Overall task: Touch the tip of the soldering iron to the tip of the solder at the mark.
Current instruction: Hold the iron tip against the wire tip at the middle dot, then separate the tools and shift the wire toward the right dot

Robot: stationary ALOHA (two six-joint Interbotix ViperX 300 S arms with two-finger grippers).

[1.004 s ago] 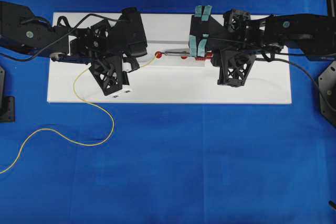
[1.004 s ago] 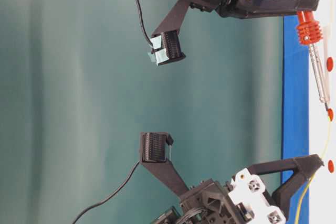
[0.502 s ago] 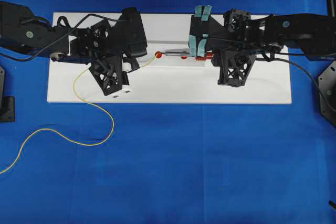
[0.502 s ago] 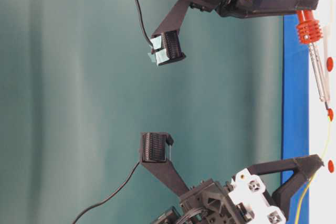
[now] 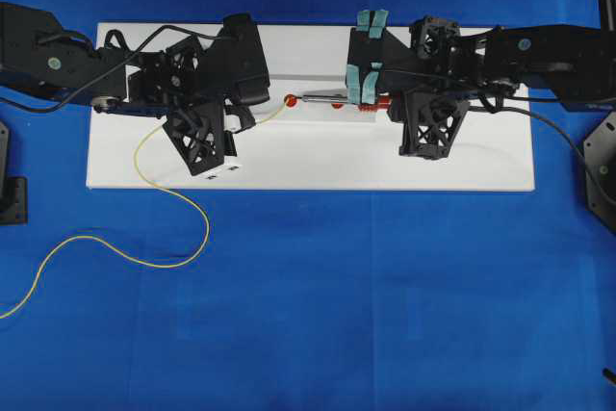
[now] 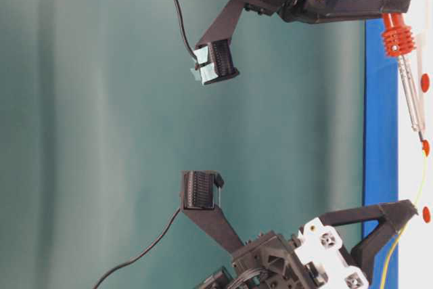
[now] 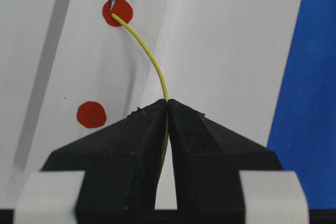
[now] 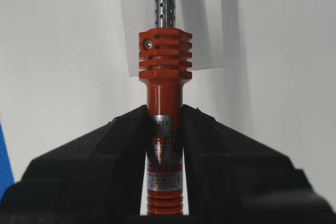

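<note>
Left gripper (image 7: 167,109) clamped on the solder (image 7: 152,61), whose free end curves up onto a red mark (image 7: 117,12) on the white board (image 5: 308,156) and meets the dark tip there. Right gripper (image 8: 165,116) closed around the red handle of the soldering iron (image 8: 164,66), shaft reaching left toward that same mark.

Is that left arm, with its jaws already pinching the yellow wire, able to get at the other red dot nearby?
Probably yes. The second red dot lies bare on the white board beside the left gripper, nothing between. But the solder it holds already rests on the marked dot.
</note>
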